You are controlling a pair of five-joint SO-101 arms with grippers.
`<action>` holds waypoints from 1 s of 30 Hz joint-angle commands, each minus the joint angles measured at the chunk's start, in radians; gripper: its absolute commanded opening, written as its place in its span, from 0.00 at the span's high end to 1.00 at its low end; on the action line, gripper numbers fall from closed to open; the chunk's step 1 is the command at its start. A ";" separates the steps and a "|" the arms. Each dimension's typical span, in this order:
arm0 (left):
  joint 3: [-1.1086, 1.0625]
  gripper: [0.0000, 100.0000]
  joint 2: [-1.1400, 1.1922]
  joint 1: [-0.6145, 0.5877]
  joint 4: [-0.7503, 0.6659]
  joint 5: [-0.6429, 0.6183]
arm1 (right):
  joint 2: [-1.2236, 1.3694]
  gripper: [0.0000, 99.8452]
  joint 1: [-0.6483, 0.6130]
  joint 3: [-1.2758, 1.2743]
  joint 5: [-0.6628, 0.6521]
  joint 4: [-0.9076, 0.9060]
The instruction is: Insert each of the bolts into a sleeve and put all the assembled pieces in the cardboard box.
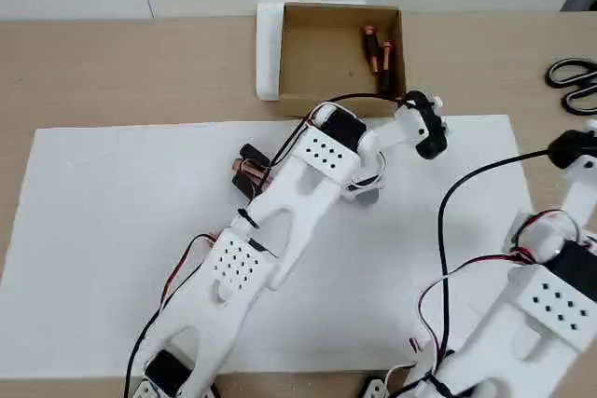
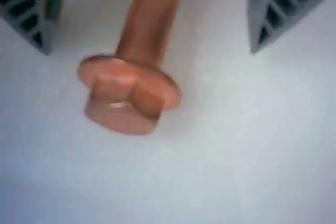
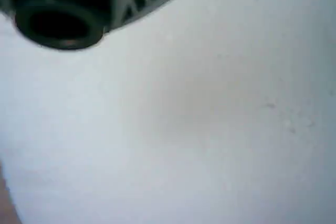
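A copper bolt (image 2: 128, 95) lies on the white paper with its flanged head toward the camera. My left gripper (image 2: 149, 45) hangs open just over it, one grey fingertip (image 2: 37, 19) on each side of the shank. In the high view this gripper (image 1: 366, 185) points down at the paper's middle, just in front of the cardboard box (image 1: 308, 81). My right gripper (image 3: 79, 3) is shut on a black sleeve (image 3: 58, 24), held a little above the paper with its bore facing the camera. Two assembled pieces (image 1: 378, 48) lie in the box's right part.
More copper and black parts (image 1: 250, 172) lie left of the left arm's wrist. A white foam block (image 1: 269, 48) stands against the box's left wall. Scissors (image 1: 574, 81) lie at the far right on the bare table. The right arm (image 1: 550, 295) stands over the paper's right edge.
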State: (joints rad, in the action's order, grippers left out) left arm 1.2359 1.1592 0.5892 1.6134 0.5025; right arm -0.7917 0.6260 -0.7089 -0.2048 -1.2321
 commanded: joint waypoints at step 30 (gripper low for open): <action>0.381 0.99 -0.014 0.064 0.140 -0.143 | -0.025 1.00 0.008 0.044 -0.008 -0.007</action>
State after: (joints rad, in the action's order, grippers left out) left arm 1.5305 1.1822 0.6628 1.7346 0.4028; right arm -0.7917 0.6260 -0.7089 -0.2048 -1.2321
